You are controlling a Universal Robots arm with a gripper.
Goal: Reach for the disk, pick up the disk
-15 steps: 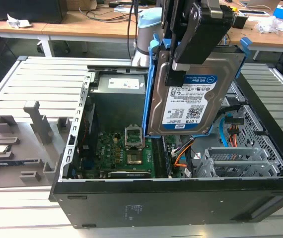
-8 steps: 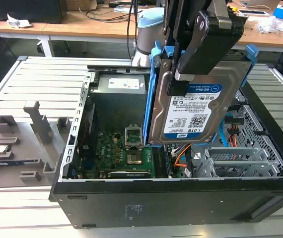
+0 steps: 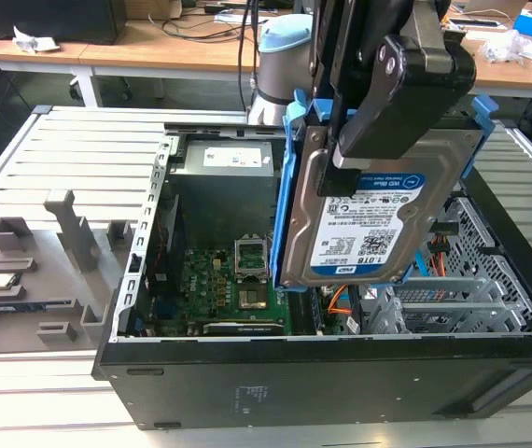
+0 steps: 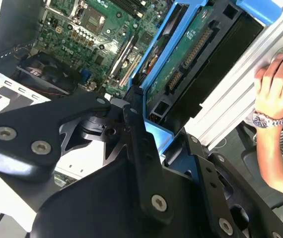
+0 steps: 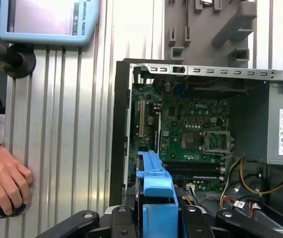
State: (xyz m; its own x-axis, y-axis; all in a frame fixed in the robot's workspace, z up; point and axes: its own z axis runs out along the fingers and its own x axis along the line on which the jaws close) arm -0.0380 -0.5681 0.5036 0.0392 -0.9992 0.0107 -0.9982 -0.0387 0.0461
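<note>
Black gripper (image 3: pixel 364 154) fingers (image 4: pixel 141 148) pinch the disk (image 3: pixel 364 219), which hangs tilted on edge, clear above the open computer case (image 3: pixel 322 373) on the slatted table (image 3: pixel 70 149). Blue rails (image 5: pixel 154 181) frame its sides. Inside the case lie the green motherboard (image 5: pixel 191 129) and a grey power-supply box (image 3: pixel 224 182). A person's hand (image 5: pixel 5 181) rests on the table beside the case.

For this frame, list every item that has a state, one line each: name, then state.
disk: lifted above the open case, held on edge, label facing the exterior camera.
gripper: shut on the disk.
computer case: side panel off, motherboard exposed.
processor socket: no cooler on it.
power-supply box: seated in the case.
person's hand: resting on a mouse beside the case.
</note>
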